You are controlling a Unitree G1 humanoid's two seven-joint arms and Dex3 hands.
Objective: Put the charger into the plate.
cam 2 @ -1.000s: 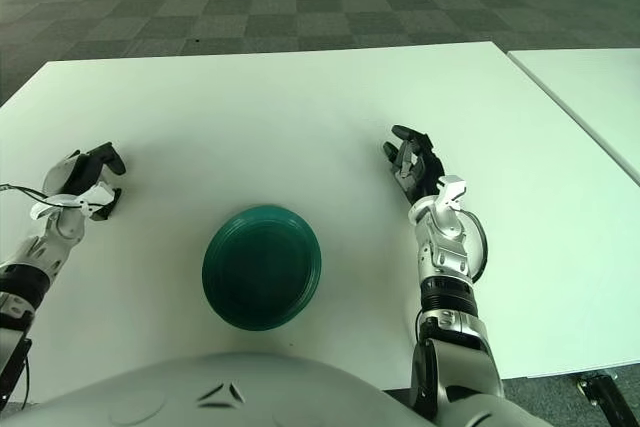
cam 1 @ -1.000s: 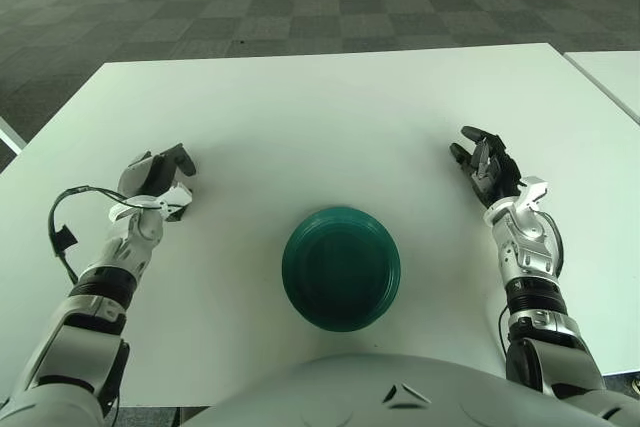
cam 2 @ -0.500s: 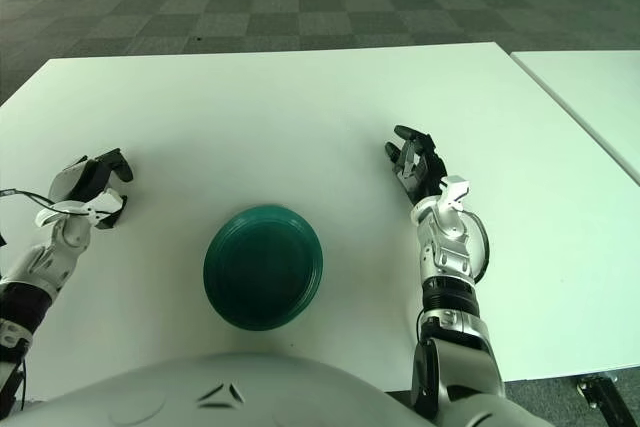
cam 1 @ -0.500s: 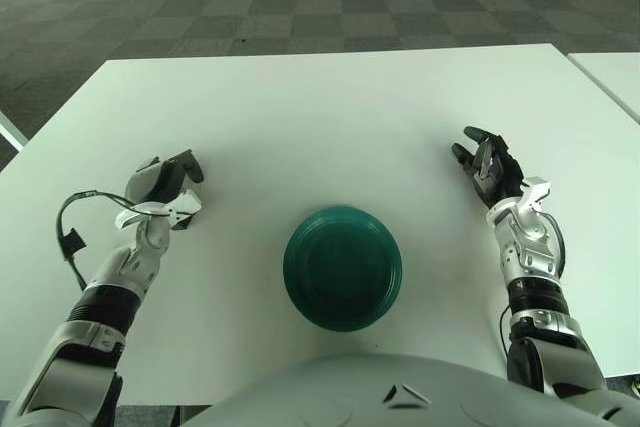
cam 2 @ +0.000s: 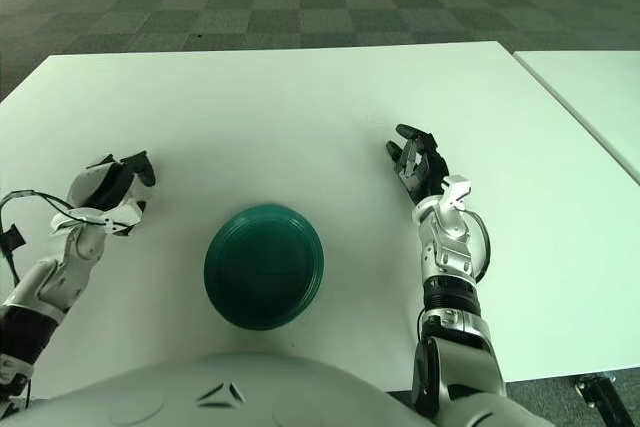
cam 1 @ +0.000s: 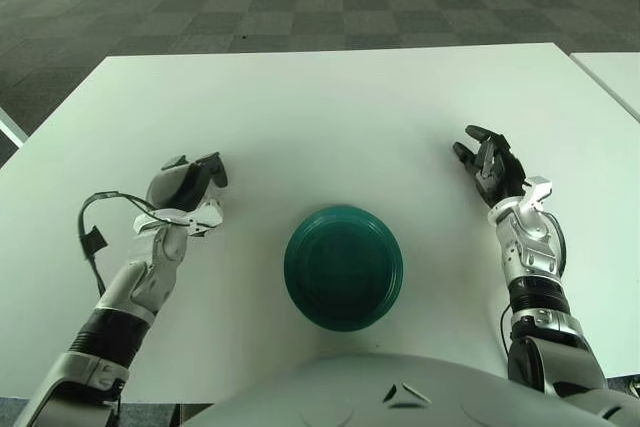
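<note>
Left robot hand [cam 1: 187, 187] at centre left of the frame, over the white worktop [cam 1: 330, 107], fingers curled narrow around a pale object, probably the charger [cam 1: 172, 187], mostly hidden by the fingers; a dark cable [cam 1: 100, 222] looped off the wrist. Green plate [cam 1: 343, 267] at lower centre, on the worktop, apart from both hands, nothing in it. Right robot hand [cam 1: 488, 165] at centre right, beside the plate's right, dark fingers spread wide, holding nothing.
</note>
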